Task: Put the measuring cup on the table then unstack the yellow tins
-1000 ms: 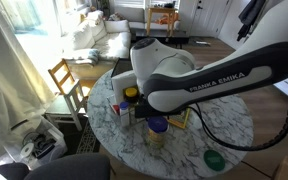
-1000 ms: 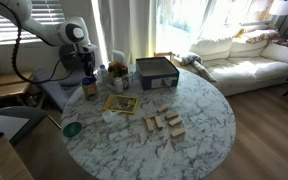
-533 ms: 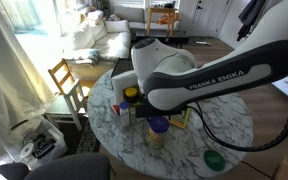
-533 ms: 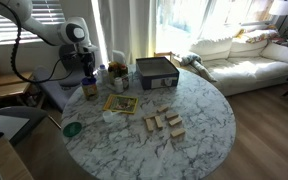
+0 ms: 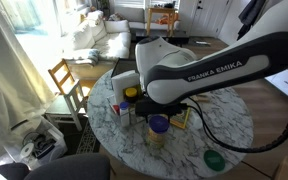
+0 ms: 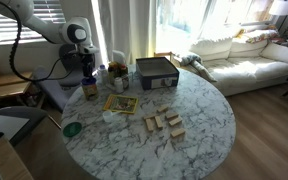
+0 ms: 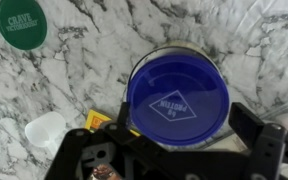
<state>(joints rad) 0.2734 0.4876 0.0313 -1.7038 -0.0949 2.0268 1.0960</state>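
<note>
The blue measuring cup sits upside down on top of the stacked yellow tins near the edge of the marble table (image 5: 224, 125). In the wrist view only a thin silvery tin rim (image 7: 160, 52) shows around the cup. My gripper (image 7: 181, 135) is open and straddles the cup from above, with one finger close on each side. In both exterior views the cup (image 5: 158, 123) caps the tins (image 6: 90, 90), with my gripper (image 6: 89, 76) right over them.
A flat green disc (image 7: 21, 22) lies on the table (image 6: 204, 110) near its edge, also seen in an exterior view (image 6: 72, 128). A small white cup (image 7: 46, 132), a yellow-framed card (image 6: 121, 103), bottles (image 6: 114, 70), a dark box (image 6: 155, 72) and wooden blocks (image 6: 164, 122) lie around.
The arm's upper links have shifted slightly. The cup and tins have not moved.
</note>
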